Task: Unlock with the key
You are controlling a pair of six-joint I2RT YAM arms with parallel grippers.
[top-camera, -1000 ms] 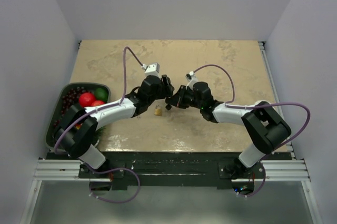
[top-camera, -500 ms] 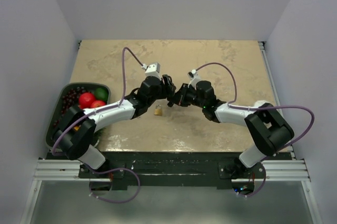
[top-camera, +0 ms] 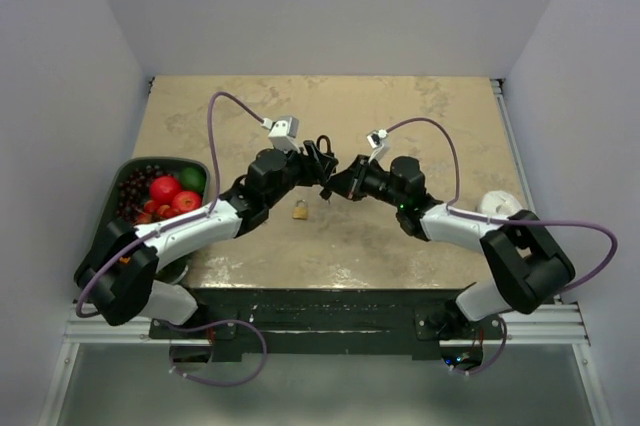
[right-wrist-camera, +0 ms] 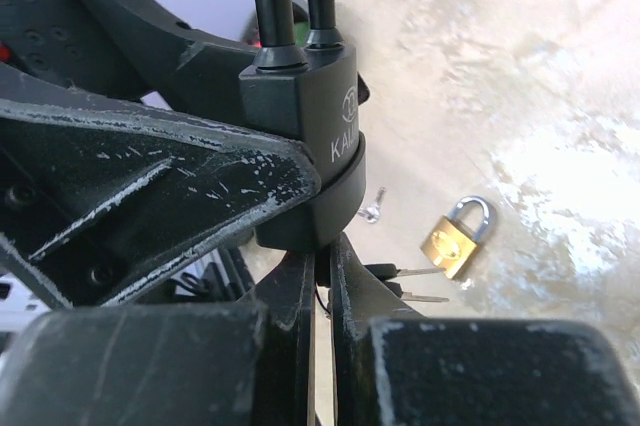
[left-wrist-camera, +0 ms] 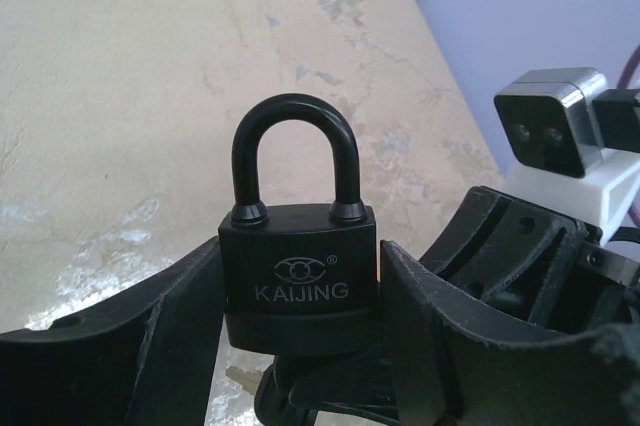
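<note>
A black KAIJING padlock (left-wrist-camera: pixel 297 236) stands upright between my left gripper's (left-wrist-camera: pixel 300 281) fingers, its shackle closed. My left gripper is shut on the padlock's body. It also shows in the top view (top-camera: pixel 322 151), held above the table's middle. My right gripper (right-wrist-camera: pixel 322 256) sits directly under the padlock's (right-wrist-camera: pixel 310 116) bottom, its jaws almost together on a key that is mostly hidden between them. Two spare keys (right-wrist-camera: pixel 415 272) of the bunch stick out to the right. In the top view my right gripper (top-camera: pixel 335 186) meets my left gripper (top-camera: pixel 313 168).
A brass padlock (top-camera: pixel 299 211) lies on the table below the grippers, also in the right wrist view (right-wrist-camera: pixel 455 241), with a small silver key (right-wrist-camera: pixel 372 208) beside it. A dark bowl (top-camera: pixel 112 231) with red and green fruit stands at the left edge.
Both grippers have risen together with the padlock and shifted slightly toward the far side. The black shackle now shows above the left gripper. The brass padlock has not moved.
</note>
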